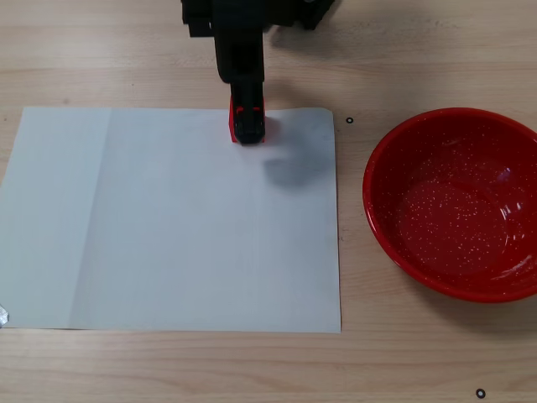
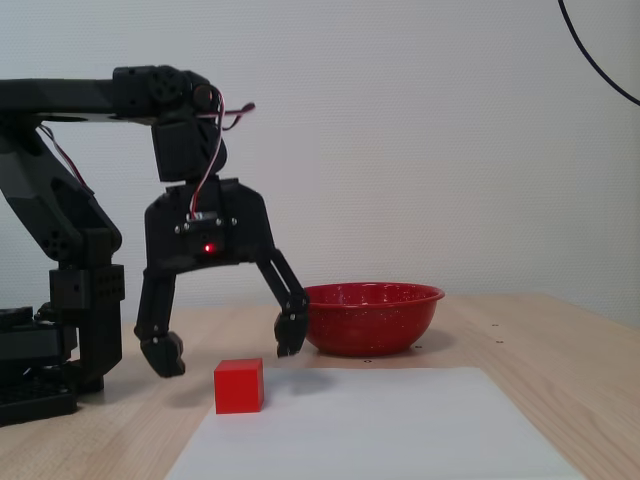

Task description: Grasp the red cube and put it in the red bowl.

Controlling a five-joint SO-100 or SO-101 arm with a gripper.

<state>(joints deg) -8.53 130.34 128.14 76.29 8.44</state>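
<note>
Pale wood table (image 1: 168,369), white wall (image 2: 450,140), white paper sheet (image 1: 168,227). Red bowl (image 1: 512,290) empty. Red cube (image 2: 239,386) on paper's edge, under hand (image 2: 230,345), fingers apart.

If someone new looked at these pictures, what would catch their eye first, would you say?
Probably the glossy red bowl, speckled white inside, on the wooden table to the right of the white paper sheet in the top-down fixed view. Next, the black gripper, jaws spread wide above the small red cube, which sits at the paper's edge.
</note>
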